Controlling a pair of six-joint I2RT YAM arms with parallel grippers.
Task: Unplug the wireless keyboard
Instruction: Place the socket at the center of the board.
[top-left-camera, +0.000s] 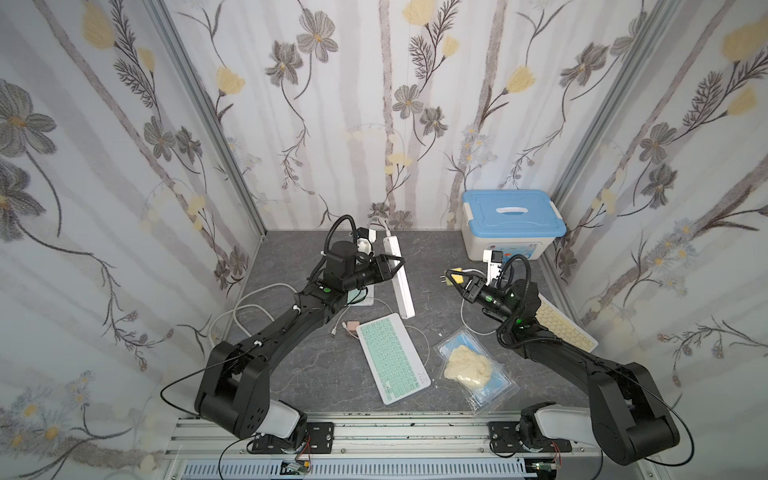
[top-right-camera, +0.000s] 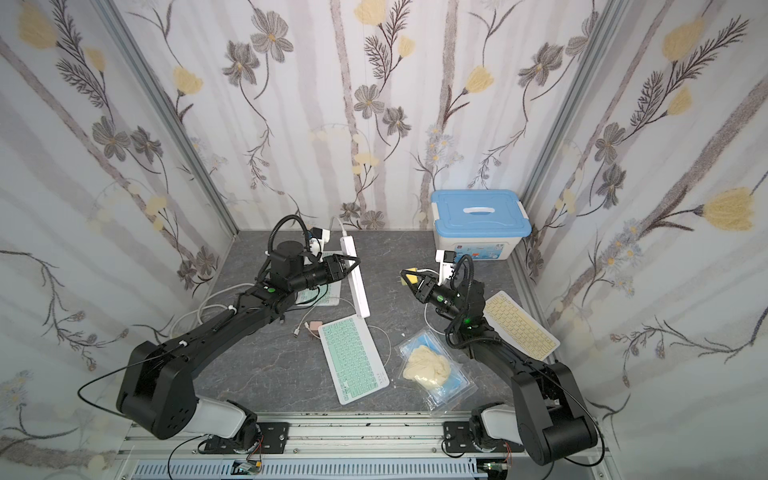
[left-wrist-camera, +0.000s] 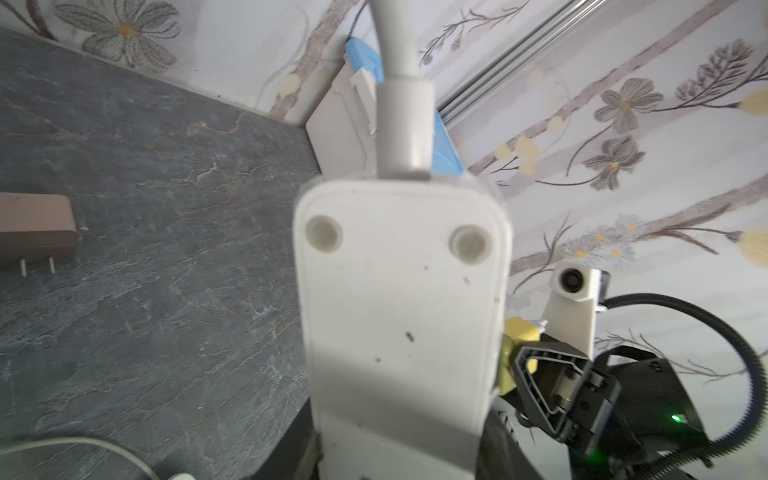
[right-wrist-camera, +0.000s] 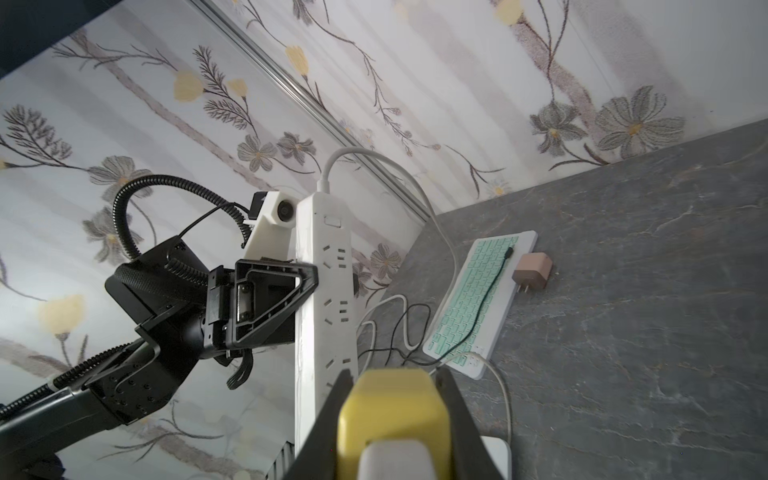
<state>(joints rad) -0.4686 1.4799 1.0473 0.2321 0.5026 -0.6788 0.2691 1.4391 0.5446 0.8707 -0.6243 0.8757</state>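
At the bottom middle of our right wrist view is the yellow plastic charger block (right-wrist-camera: 392, 411), and we have it pinched between the black fingers of the right gripper (right-wrist-camera: 392, 376), jaws drawn in snug on its two sides. From above we see its two metal prongs (top-left-camera: 444, 279) bare and pointing at the long white power strip (top-left-camera: 404, 291), with a clear gap between them. Over on our other side, the left gripper (top-left-camera: 396, 267) is clamped partway closed across the strip's width. The strip is turned on edge, rubber-footed underside (left-wrist-camera: 399, 311) toward the left wrist lens, socket face toward the right arm. A thin white cable (top-left-camera: 463, 309) drops from the charger side to the dark grey marbled tabletop (top-left-camera: 291, 374) and slips under the right arm; we cannot follow it further. The cream-yellow wireless keyboard (top-left-camera: 567, 330) lies flat by the right wall, partly under that arm. Out in the middle sits a mint-green keyboard (top-left-camera: 392, 359), a dusty-pink adapter (top-left-camera: 352, 328) just beside its far corner, a clear bag of gloves (top-left-camera: 471, 368) near it, and a blue-lidded white box (top-left-camera: 513, 216) in the back right corner.
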